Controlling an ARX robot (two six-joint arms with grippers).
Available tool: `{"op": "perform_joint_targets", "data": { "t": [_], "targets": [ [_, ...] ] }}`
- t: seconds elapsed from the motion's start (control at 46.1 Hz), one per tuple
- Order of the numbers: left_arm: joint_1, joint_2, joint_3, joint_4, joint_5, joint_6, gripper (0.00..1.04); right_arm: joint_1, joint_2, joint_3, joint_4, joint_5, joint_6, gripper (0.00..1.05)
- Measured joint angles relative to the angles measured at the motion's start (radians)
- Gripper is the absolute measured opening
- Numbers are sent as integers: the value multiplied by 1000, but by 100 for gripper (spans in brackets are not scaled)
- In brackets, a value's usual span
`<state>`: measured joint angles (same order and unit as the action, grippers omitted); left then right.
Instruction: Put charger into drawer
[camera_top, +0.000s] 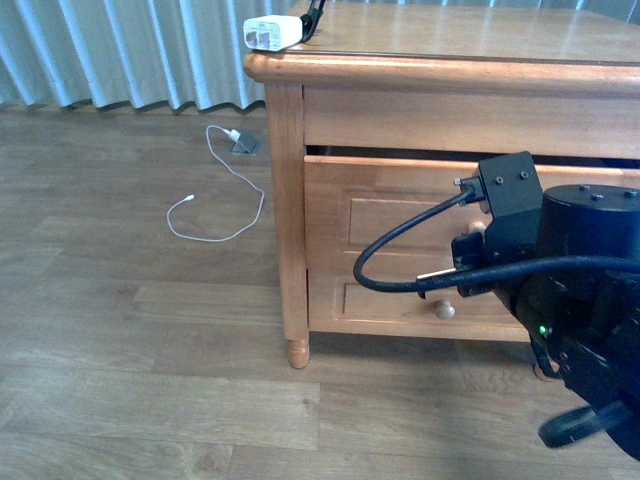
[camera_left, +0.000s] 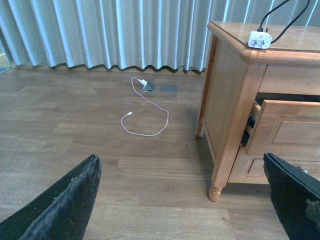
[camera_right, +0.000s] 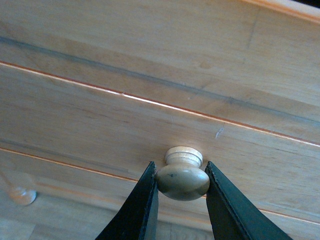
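Note:
The white charger (camera_top: 272, 32) lies on the nightstand's top at its front left corner, its black cable trailing back; the left wrist view also shows the charger (camera_left: 260, 39). Below it the upper drawer (camera_top: 400, 200) stands pulled out a little, with a dark gap above its front. My right gripper (camera_right: 181, 182) is shut on the drawer's round pale knob (camera_right: 182, 177), one dark finger on each side. The right arm (camera_top: 560, 270) covers most of the knob in the front view. My left gripper (camera_left: 182, 200) hangs open over the floor, left of the nightstand, holding nothing.
A thin white cable (camera_left: 145, 112) curls on the wooden floor, running to a floor socket (camera_left: 148, 86) near the curtain. The lower drawer (camera_top: 380, 300) is closed, its knob (camera_top: 444, 310) showing under my right arm. The nightstand's front left leg (camera_left: 216, 192) stands near my left gripper.

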<state>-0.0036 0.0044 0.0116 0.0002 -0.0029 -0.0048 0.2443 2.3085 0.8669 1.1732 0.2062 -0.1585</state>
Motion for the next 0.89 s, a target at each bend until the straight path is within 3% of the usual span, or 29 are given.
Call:
{"op": "perform_joint_targets", "data": {
  "t": [0.174, 0.325, 0.521, 0.716, 0.889],
  "targets": [
    [0, 0, 0, 0, 0, 0, 99, -9, -160, -204, -70, -78, 17, 23],
    [0, 0, 0, 0, 0, 0, 99, -43, -370, -435, -167, -235, -32, 22],
    [0, 0, 0, 0, 0, 0, 99, -85, -496, -573, -211, -336, -63, 21],
    [0, 0, 0, 0, 0, 0, 99, -149, -617, -618, -306, -377, -82, 47],
    [0, 0, 0, 0, 1, 0, 99, -273, -838, -632, -485, -433, -117, 72]
  ]
}}
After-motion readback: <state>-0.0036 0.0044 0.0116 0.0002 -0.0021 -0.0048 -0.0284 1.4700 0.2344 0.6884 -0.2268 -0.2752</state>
